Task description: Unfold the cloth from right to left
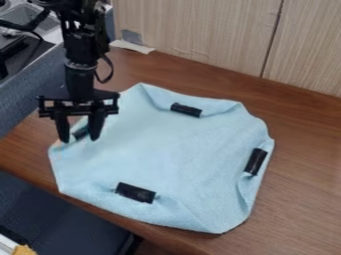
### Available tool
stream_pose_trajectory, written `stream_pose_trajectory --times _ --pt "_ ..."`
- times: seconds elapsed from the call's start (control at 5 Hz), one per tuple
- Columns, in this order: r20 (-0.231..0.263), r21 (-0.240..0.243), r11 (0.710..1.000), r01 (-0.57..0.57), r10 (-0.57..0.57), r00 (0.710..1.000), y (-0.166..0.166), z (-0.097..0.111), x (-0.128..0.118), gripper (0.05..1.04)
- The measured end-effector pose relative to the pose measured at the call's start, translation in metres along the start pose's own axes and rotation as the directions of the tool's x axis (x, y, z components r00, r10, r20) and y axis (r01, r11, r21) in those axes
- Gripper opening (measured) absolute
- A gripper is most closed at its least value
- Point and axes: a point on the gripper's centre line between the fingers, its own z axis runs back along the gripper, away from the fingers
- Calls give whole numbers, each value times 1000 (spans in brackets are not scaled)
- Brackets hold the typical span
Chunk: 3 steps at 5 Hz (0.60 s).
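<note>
The gripper (79, 136) hangs at the left over the left edge of the light blue cloth (176, 149), open, its fingers apart. Behind and between them part of a dark patch shows on the cloth. The cloth lies spread over much of the table, with its right edge turned inward in a fold and more folds along the top and bottom right. Black pieces of tape are at its upper edge, right edge and lower left part.
The brown wooden table (306, 199) extends to the right of the cloth. A pale wood-grain panel (200, 30) stands along the back. Beyond the table's left edge is a grey-blue surface (30, 107), and a dark seat (60, 219) is below the front edge.
</note>
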Motion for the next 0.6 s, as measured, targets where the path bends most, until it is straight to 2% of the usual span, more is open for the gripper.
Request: stream_pose_trajectory --times 0.2,0.4,0.6 --pt "-6 22 1000 0 0 1000 1 3 0 995" --pt "22 53 998 32 -33 999 -5 12 0 1007" --pt "78 41 998 42 -45 996 -8 29 -1 1001"
